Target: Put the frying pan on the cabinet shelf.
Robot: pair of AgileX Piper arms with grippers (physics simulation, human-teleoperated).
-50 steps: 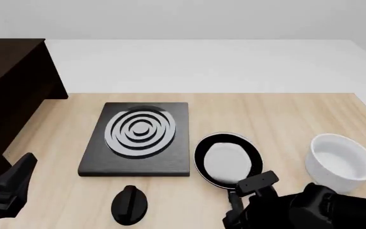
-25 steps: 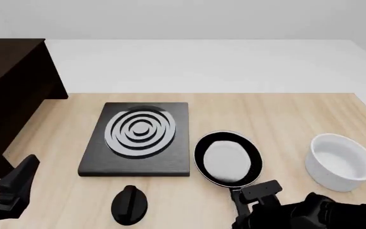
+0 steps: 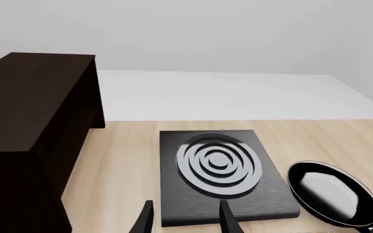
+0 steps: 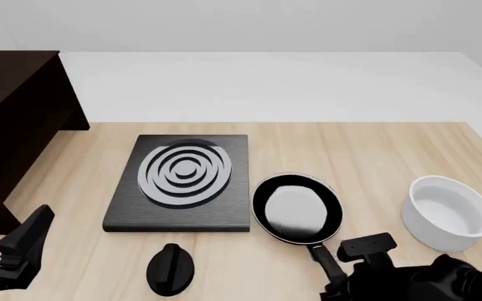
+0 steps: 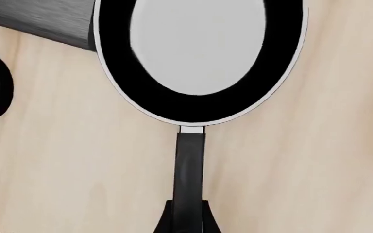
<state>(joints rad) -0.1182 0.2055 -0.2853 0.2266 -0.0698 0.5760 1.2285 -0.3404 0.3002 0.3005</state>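
Pale wood desk (image 4: 375, 157) carried the frying pan (image 4: 297, 209) beside the square plate (image 4: 182, 182). Right end effector (image 5: 186, 219) clenched its handle: grasp step. Next, I judged, lift toward the cabinet shelf (image 3: 27, 99). Left end effector (image 3: 183, 218) hung released.
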